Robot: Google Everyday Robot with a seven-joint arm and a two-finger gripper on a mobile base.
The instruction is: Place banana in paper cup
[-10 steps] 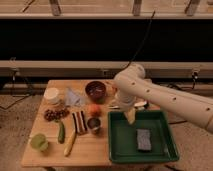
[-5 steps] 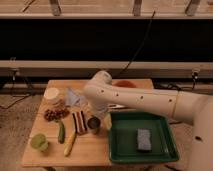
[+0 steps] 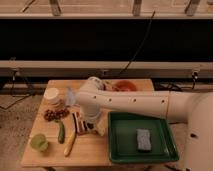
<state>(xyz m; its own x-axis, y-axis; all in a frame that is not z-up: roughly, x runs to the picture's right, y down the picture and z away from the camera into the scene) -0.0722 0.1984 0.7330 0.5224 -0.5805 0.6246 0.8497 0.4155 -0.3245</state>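
**Crowded reach: a wrong pick is the risk**

The pincer (image 3: 88, 125) hangs open and empty, low over the table (image 3: 95, 152) and just right of the banana (image 3: 70, 143). The banana lies flat beside the cucumber (image 3: 61, 132). An off-centre close could catch the cucumber instead. The long banana may also tip the paper cup (image 3: 51, 95) at the back left.

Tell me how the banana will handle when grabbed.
The banana lies flat beside the cucumber; slim and curved, it probably pivots rather than rolls if nudged. Likely stiff yet bruisable; its smooth skin may slip. The gripper hovers close beside it.
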